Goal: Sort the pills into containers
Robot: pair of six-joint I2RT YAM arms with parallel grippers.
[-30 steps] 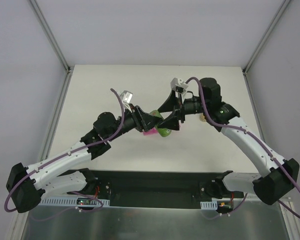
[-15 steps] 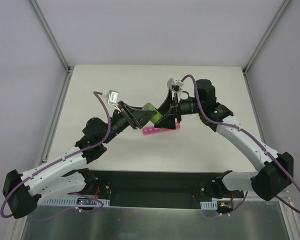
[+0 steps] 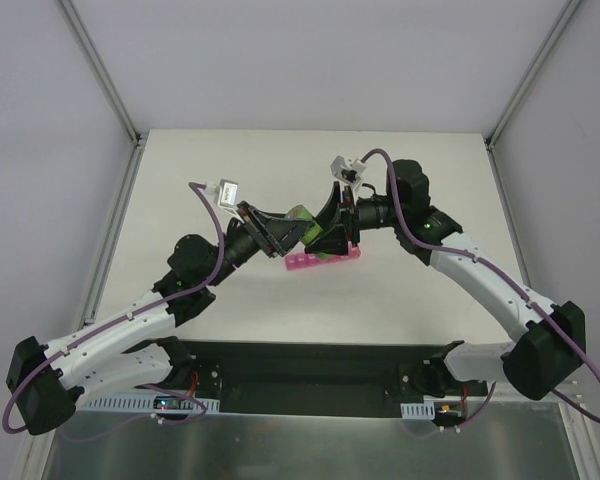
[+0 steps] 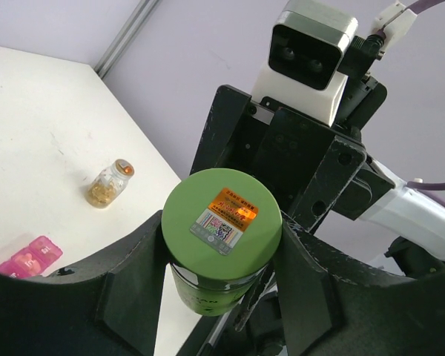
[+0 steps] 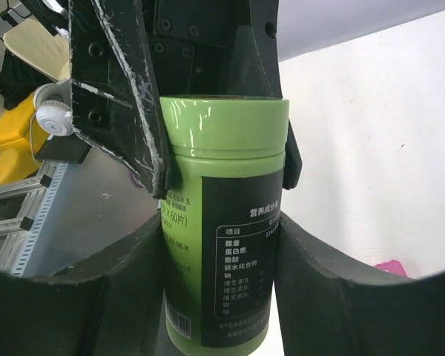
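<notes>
The two arms reach from their bases toward the middle of the table [image 3: 230, 160] and meet there, their wrists facing each other. The left arm rises from the left corner, bends at the elbow and points its gripper [image 4: 222, 274] up and to the right. The right arm goes up along the right side, folds at a high elbow and turns its gripper [image 5: 219, 285] back to the left.

Both grippers are closed on one green bottle [image 5: 224, 185], which is held between them over the table. The fingers [image 4: 130, 289] of the left gripper press on two sides of the round green cap, and the sticker on top of the cap faces the left wrist camera. The fingers [image 5: 319, 297] of the right gripper press on the body of the bottle, lower down, at the black label with white print. In the right wrist view the black fingers of the left gripper sit just above, at the cap.

The pink strip of containers [image 3: 323, 261] lies flat on the table, just below the two grippers and a little to the near side of the right one. It is apart from the bottle.

A small glass jar [image 4: 107, 184] with golden pills and an orange lid is on the table beyond the left gripper, well apart from the pink strip.
</notes>
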